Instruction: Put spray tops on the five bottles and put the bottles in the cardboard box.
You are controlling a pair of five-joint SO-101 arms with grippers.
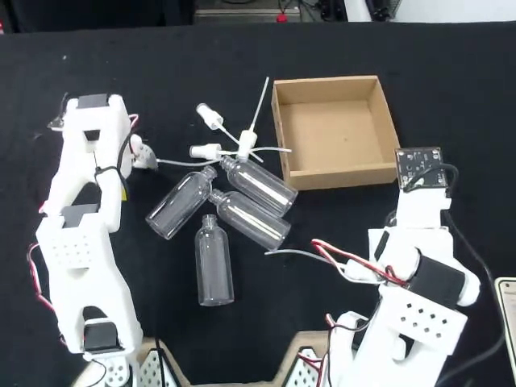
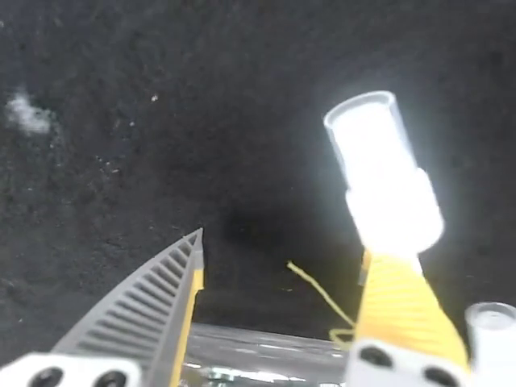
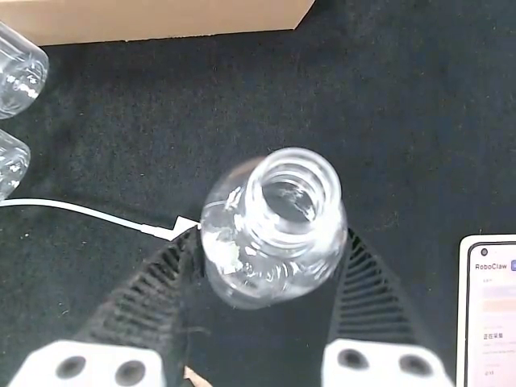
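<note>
Clear plastic bottles number five. Four bottles (image 1: 214,260) lie uncapped in a loose pile at the middle of the black cloth (image 1: 451,81). The fifth bottle (image 3: 282,193) stands neck-up and uncapped, pinched between the jaws of the right gripper (image 3: 270,242) at about 4 o'clock from the pile. The cardboard box (image 1: 339,173) sits at 1 o'clock. Three loose spray tops (image 1: 210,117) lie at 12 o'clock (their tubes cross, so the count is unsure). Another spray top (image 2: 383,173) rests against one finger of the left gripper (image 2: 282,246) at 9 o'clock, jaws spread. A white tube (image 3: 81,211) runs towards the right arm, and a phone (image 3: 488,314) lies at the table's 4 o'clock edge.
</note>
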